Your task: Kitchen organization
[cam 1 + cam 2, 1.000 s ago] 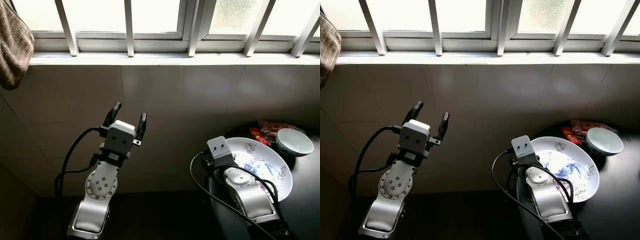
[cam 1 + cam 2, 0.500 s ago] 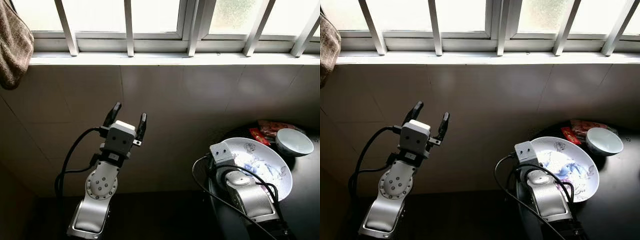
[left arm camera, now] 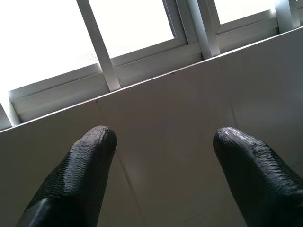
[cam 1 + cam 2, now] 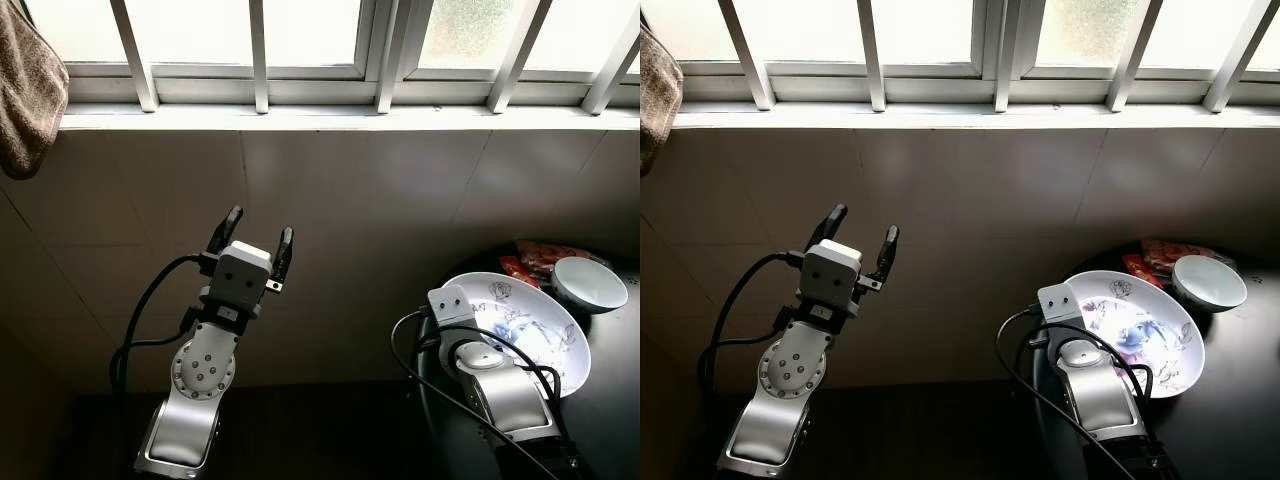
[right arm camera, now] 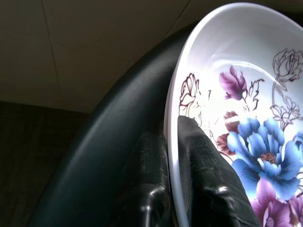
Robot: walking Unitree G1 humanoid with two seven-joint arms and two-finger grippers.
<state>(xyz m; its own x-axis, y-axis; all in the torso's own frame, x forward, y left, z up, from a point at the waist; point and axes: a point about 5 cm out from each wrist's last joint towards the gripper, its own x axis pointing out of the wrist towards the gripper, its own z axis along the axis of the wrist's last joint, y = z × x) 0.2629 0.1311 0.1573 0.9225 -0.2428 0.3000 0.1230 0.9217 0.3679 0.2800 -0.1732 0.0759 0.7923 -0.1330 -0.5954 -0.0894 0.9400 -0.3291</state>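
Here the right gripper (image 5: 173, 156) pinches the plate (image 4: 535, 325) rim, at the dark table's (image 4: 1230, 400) edge. Bowl (image 4: 590, 284) and red packet (image 4: 535, 256) sit just beyond. Left gripper (image 4: 252, 238) spread, raised toward the wall (image 4: 350, 200).

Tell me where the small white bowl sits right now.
The small white bowl sits on the dark round table at the robot's far right, just beyond the flowered plate, beside red packets.

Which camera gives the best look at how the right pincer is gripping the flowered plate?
The right wrist view: the right pincer is shut on the flowered plate, its rim between the fingers. In the two eye views, the arm covers that grip, though most of the plate shows.
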